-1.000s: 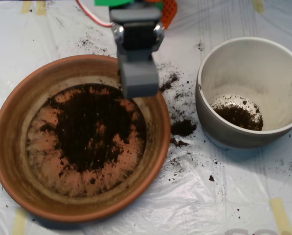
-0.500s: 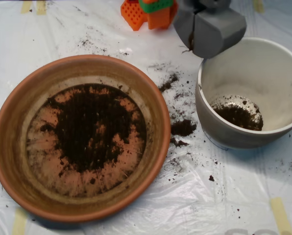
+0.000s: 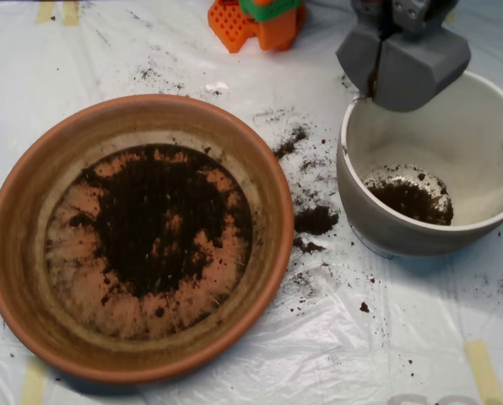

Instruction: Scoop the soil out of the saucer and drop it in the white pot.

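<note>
Soil lay mostly in the terracotta saucer, with a small heap in the white pot. The grey scoop, its two shells pressed together except for a thin seam, hung over the pot's upper-left rim; the pot's floor lay just below and right of it.

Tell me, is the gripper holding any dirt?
Cannot tell for sure. The gripper hangs over the pot's rim with its halves nearly together; only dark soil specks show at the seam.

Soil in saucer (some in white pot).
</note>
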`<action>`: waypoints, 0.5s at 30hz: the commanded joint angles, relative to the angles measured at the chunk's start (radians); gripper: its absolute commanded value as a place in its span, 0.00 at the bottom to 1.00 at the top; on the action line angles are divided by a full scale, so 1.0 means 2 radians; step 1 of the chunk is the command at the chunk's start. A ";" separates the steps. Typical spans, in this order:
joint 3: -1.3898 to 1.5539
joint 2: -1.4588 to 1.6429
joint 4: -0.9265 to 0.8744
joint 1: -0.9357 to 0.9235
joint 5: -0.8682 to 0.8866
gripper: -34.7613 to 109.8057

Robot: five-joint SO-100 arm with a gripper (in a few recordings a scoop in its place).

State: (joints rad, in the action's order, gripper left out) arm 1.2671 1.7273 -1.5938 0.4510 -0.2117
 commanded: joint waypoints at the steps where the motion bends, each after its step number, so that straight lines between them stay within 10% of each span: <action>1: -0.127 -0.046 -0.028 -0.002 0.008 0.24; 11: -0.255 -0.143 -0.071 0.015 0.018 0.25; 15: -0.256 -0.143 -0.072 0.014 0.018 0.45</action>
State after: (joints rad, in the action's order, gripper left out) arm 0.8468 1.4036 -1.7242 0.4663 -0.1687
